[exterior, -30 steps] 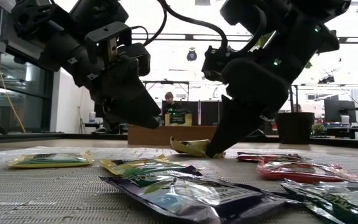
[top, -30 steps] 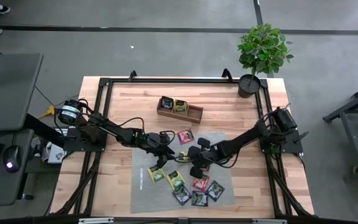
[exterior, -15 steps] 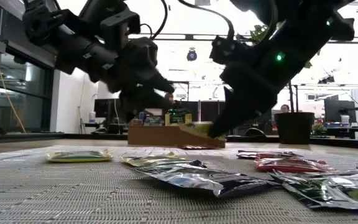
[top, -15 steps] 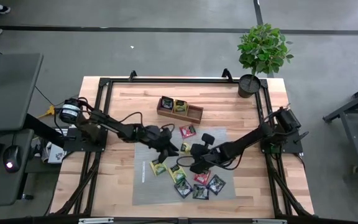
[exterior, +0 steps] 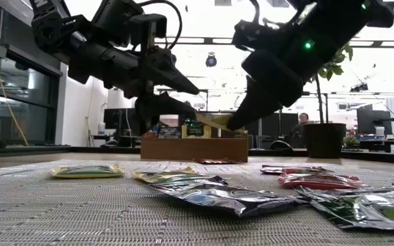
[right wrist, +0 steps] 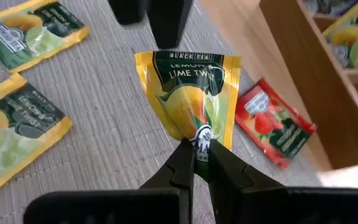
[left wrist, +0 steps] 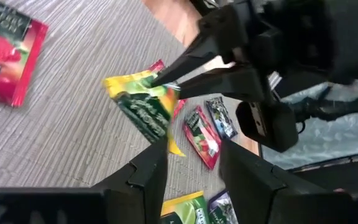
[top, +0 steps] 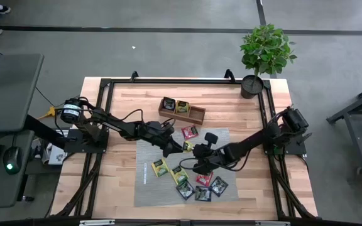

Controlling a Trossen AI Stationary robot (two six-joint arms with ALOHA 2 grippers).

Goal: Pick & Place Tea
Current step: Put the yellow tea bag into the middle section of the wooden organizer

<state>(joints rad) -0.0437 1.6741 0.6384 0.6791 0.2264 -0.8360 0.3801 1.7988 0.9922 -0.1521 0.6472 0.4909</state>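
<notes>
My right gripper (right wrist: 196,146) is shut on a yellow-green tea sachet (right wrist: 188,93), raised above the grey mat (top: 146,188) near its far edge. My left gripper (left wrist: 191,162) is open and faces it. Its two fingers stand on either side of the sachet's free edge (left wrist: 169,140); I cannot tell whether they touch it. In the high view the two grippers meet around the sachet (top: 186,147). Several other sachets (top: 197,185) lie flat on the mat. The wooden tray (top: 197,114) stands behind, with sachets in its left and middle compartments. My right gripper pinches the sachet's edge under the small printed label (right wrist: 199,134) between its two fingertips. The fingers come from the table's right, slanting down. The sachet is lifted clear of the mat and sticks out from the fingers toward my left gripper.
A red sachet (top: 189,132) lies on the mat's far edge just before the tray. A yellow-green one (top: 160,167) lies at the mat's left. A potted plant (top: 266,53) stands at the far right corner. Bare wood lies left and right of the mat.
My right gripper has lifted the yellow-green sachet off the mat and carried it up and toward the far edge. My left gripper has risen, tipped further toward level, and gone toward the sachet.
</notes>
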